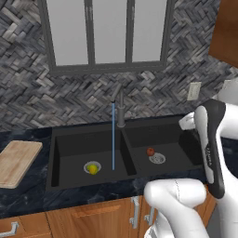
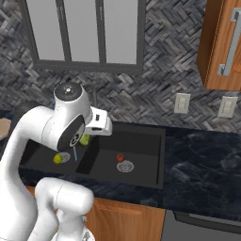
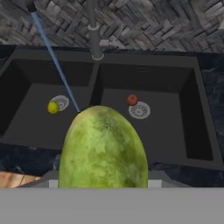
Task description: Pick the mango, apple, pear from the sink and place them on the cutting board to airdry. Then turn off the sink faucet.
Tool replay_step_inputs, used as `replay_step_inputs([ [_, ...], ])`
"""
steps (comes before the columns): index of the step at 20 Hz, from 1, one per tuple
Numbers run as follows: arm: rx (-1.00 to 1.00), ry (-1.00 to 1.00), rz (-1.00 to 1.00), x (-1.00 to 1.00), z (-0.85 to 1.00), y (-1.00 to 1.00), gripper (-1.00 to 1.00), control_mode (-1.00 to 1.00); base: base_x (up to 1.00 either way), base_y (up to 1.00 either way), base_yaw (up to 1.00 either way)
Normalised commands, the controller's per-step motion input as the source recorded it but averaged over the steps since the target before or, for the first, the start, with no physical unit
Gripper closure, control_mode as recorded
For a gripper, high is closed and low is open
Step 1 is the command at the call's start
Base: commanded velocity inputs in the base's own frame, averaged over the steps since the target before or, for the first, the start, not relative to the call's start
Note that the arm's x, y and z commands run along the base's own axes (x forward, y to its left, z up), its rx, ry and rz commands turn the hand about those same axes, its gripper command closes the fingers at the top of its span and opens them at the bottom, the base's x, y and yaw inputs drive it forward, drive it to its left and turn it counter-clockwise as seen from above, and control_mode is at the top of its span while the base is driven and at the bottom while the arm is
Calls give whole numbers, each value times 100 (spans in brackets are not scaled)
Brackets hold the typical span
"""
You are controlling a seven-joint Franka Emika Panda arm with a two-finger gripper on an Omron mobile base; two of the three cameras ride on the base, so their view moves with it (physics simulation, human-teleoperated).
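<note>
Mango (image 3: 103, 148) sits clamped in the gripper (image 3: 103, 186) above the sink (image 1: 69, 181); board (image 1: 16, 162) lies far left.

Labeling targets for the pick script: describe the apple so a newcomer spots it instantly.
Find the black double-basin sink under the window, then its right basin, away from the water stream. The apple sits on the basin floor right beside the round silver drain. It is small, round and red, whereas the fruit in the left basin is yellow-green.
</note>
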Motion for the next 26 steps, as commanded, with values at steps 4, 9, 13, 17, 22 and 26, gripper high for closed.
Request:
replay_step_inputs([
  [4,0,-4,5,-39,30,75,100,-100,0,0,0],
  [9,-1,-19,5,-46,8,74,100,-100,0,0,0],
  [13,0,-18,7,-28,7,69,100,-100,0,0,0],
  [17,0,-15,8,-11,28,64,100,-100,0,0,0],
  [22,0,0,8,0,38,60,100,-100,0,0,0],
  [26,-1,4,11,0,18,75,100,-100,0,0,0],
])
